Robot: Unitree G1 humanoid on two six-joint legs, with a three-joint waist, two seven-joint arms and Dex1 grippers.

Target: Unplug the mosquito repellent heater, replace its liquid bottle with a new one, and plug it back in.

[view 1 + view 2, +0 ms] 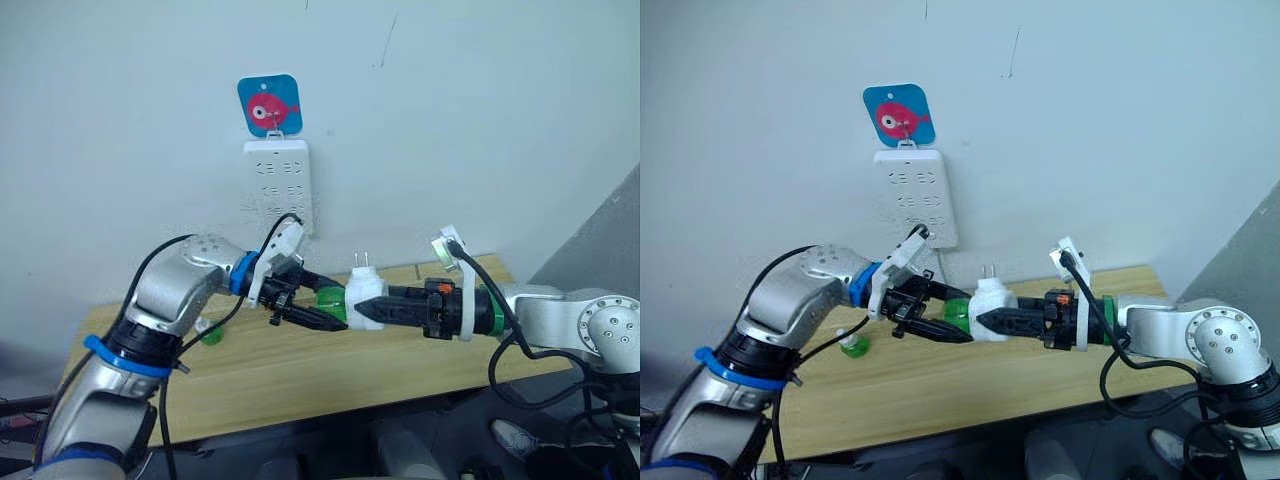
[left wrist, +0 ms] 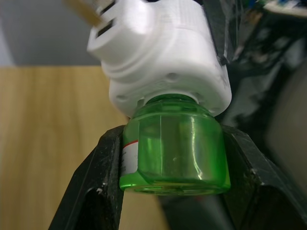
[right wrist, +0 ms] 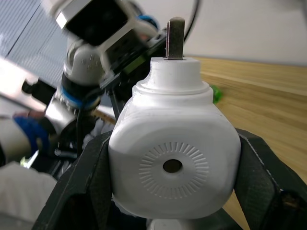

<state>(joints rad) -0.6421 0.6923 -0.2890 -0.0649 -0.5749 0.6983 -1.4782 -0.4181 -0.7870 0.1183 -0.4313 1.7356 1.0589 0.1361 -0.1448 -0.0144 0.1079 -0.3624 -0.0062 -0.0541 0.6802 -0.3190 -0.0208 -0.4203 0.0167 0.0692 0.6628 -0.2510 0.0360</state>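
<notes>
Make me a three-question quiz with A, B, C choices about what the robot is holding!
1. Where is the mosquito repellent heater?
A. plugged into the wall strip
B. held in the air between both tools
C. lying on the table

2. What colour is the liquid bottle?
A. green
B. red
C. blue

3. What is the left tool doing?
A. hanging open
B. gripping the strip
C. clamping the bottle

Answers:
1 B: the right tool grips its white body above the wooden table, prongs free of the power strip.
2 A: it is clear green in the left wrist view.
3 C: its fingers press both sides of the bottle.
</notes>
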